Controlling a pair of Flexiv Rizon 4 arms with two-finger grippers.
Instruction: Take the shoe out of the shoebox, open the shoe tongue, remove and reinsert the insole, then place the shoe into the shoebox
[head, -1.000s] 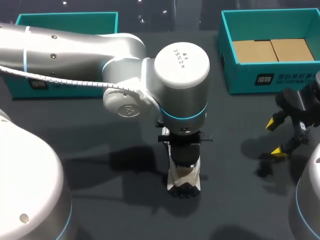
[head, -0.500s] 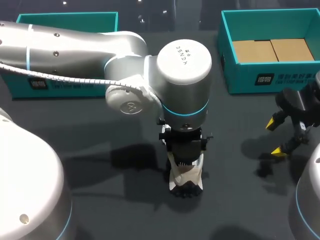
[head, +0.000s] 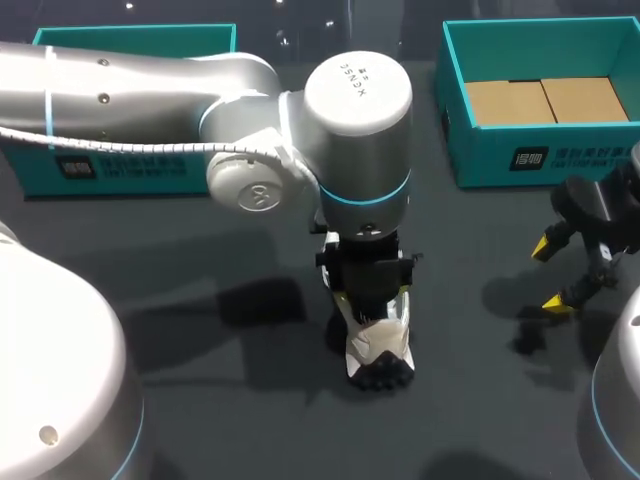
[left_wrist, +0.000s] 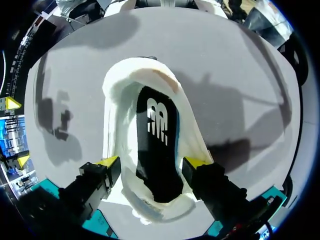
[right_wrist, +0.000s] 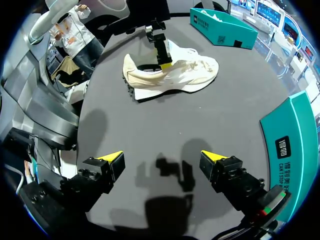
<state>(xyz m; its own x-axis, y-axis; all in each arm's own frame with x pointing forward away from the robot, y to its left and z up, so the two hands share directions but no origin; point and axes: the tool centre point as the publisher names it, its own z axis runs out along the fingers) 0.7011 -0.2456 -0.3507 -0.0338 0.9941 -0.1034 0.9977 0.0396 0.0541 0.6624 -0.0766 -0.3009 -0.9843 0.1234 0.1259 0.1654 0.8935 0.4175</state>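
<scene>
Left end effector (head: 368, 305), head view: is gripping the shoe (head: 380, 352) from above, mid-table (head: 470, 410). Shoebox (head: 540, 160) is standing at 1 o'clock of the shoe, holding no shoe. Right end effector (head: 552, 272) is hanging at 3 o'clock, spread wide and carrying nothing.

Left wrist view: both yellow tips are pressing the shoe's flanks. The dark insole (left_wrist: 157, 145) is lying inside.

Right wrist view: the shoe is sitting sole-down, well ahead at 12 o'clock.

Progress: unboxing appears done. The insole is seated, though whether it was reinserted cannot be told. Reboxing is remaining.
</scene>
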